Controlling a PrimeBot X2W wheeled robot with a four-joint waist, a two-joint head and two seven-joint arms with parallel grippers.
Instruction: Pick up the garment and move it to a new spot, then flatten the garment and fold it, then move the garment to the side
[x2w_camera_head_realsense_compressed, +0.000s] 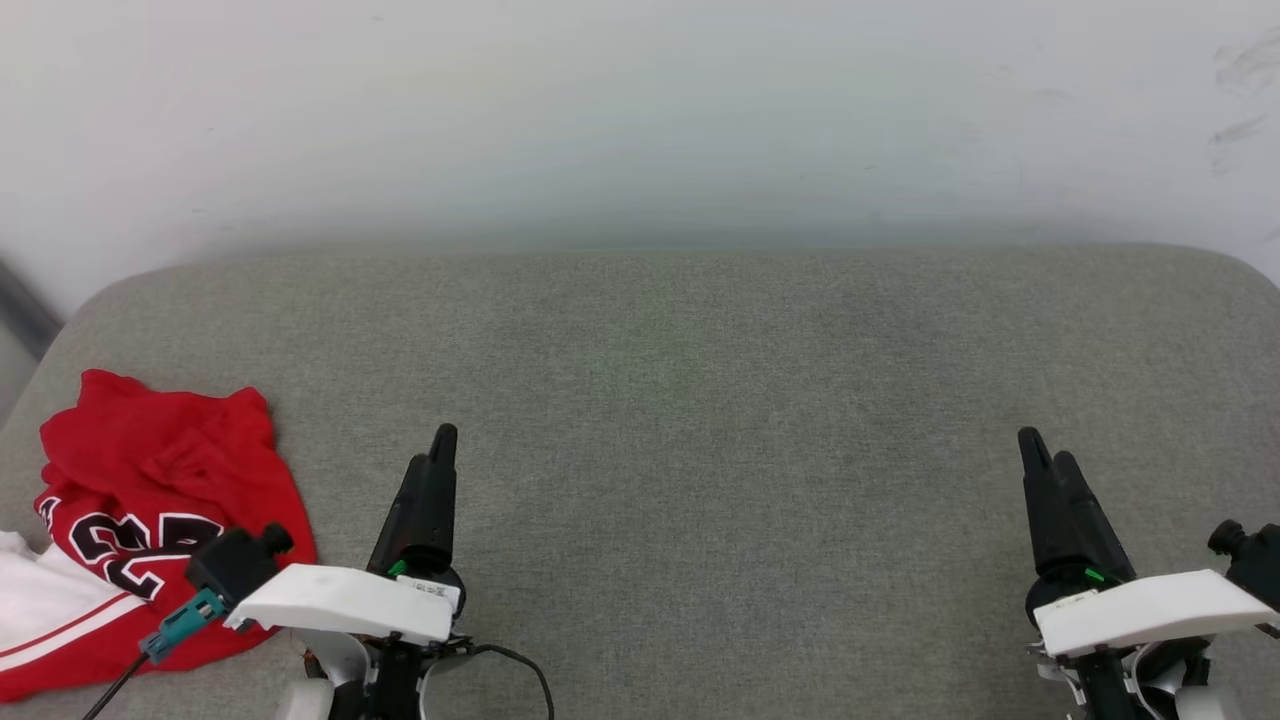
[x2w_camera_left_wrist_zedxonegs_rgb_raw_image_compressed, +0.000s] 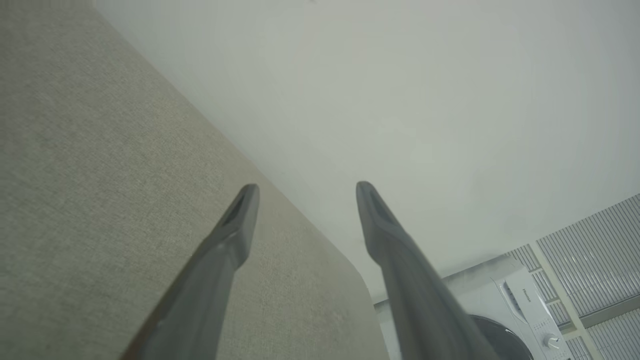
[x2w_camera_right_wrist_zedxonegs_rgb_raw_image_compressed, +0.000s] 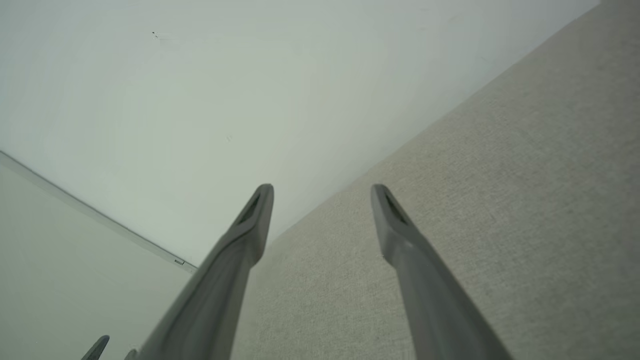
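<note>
The garment (x2w_camera_head_realsense_compressed: 140, 500), a red jersey with a white sleeve and black white-outlined lettering, lies crumpled at the left end of the grey cushion (x2w_camera_head_realsense_compressed: 700, 400). Just to its right in the head view, my left gripper (x2w_camera_head_realsense_compressed: 440, 440) hovers well above the fabric surface, apart from the garment. In the left wrist view the left gripper (x2w_camera_left_wrist_zedxonegs_rgb_raw_image_compressed: 306, 192) stands open with nothing between its fingers. Far to the right, my right gripper (x2w_camera_head_realsense_compressed: 1045, 445) rests over bare cushion. The right wrist view shows the right gripper (x2w_camera_right_wrist_zedxonegs_rgb_raw_image_compressed: 322, 192) open and empty too.
A pale wall (x2w_camera_head_realsense_compressed: 640, 120) rises behind the cushion's rear edge. The cushion's rounded corners fall away at far left and far right. A white washing machine (x2w_camera_left_wrist_zedxonegs_rgb_raw_image_compressed: 520, 310) and a slatted panel (x2w_camera_left_wrist_zedxonegs_rgb_raw_image_compressed: 590, 250) stand beyond the cushion's end.
</note>
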